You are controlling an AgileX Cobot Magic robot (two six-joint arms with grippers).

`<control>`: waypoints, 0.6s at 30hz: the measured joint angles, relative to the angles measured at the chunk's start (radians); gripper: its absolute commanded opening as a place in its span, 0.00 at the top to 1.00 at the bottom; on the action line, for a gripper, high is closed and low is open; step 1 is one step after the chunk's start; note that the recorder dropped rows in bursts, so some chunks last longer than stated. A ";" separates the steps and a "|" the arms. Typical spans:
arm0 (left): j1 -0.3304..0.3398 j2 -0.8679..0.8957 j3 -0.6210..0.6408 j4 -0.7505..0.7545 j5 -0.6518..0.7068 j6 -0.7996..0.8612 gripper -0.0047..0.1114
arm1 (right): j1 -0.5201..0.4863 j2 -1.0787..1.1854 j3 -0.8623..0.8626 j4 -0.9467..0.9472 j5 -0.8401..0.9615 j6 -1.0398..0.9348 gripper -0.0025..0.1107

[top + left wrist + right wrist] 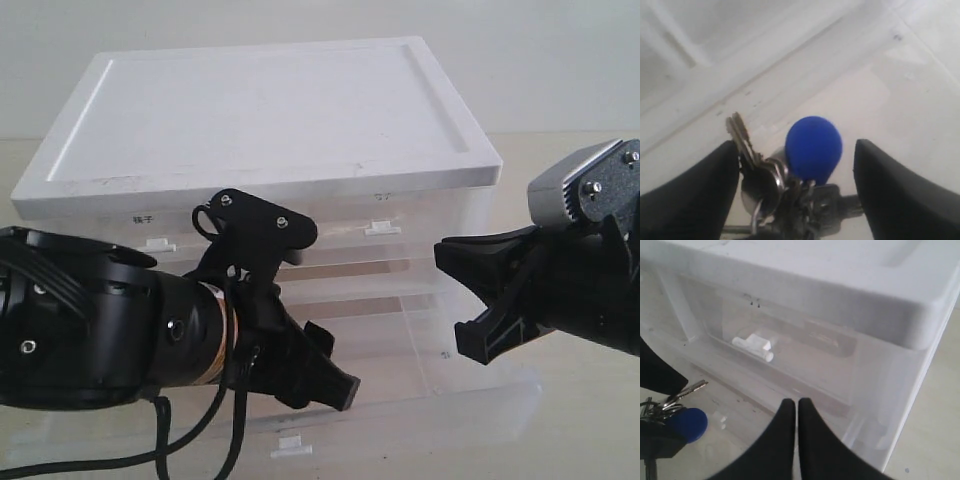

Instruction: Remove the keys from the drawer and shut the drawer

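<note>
The keys (813, 149), silvery metal on a ring with a round blue fob, lie between the two black fingers of my left gripper (796, 145). Its jaws stand wide apart, and one key blade leans by one finger (715, 175). My left gripper (325, 372) reaches down into the pulled-out clear drawer (480, 400). The right wrist view shows the keys (685, 422) low inside that drawer. My right gripper (798, 402) is shut on nothing. It hovers at the drawer's right side (472, 340), apart from the keys.
The drawer belongs to a clear plastic cabinet with a white lid (260, 110). Two upper drawers with small white handles (381, 229) are closed. The open drawer's handle (290, 447) sits at its front edge. The beige table (590, 420) extends to the right.
</note>
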 measured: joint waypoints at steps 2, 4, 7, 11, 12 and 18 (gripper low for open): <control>0.000 0.000 0.000 -0.007 -0.036 0.000 0.50 | 0.000 0.000 0.000 0.000 0.000 0.000 0.98; 0.000 0.000 0.000 -0.011 -0.055 0.000 0.60 | 0.000 0.000 0.000 0.000 0.000 0.000 0.98; 0.000 0.000 0.000 -0.011 -0.033 0.007 0.73 | 0.000 0.000 0.000 0.000 0.000 0.000 0.98; 0.000 -0.002 -0.002 -0.011 0.038 0.026 0.83 | 0.000 0.000 0.000 0.000 0.000 0.001 0.98; 0.000 -0.002 -0.002 -0.011 0.049 0.032 0.86 | 0.000 0.000 0.000 0.000 0.000 0.001 0.98; 0.002 -0.004 -0.002 -0.013 0.059 0.082 0.92 | 0.000 0.000 0.000 0.000 0.000 0.001 0.98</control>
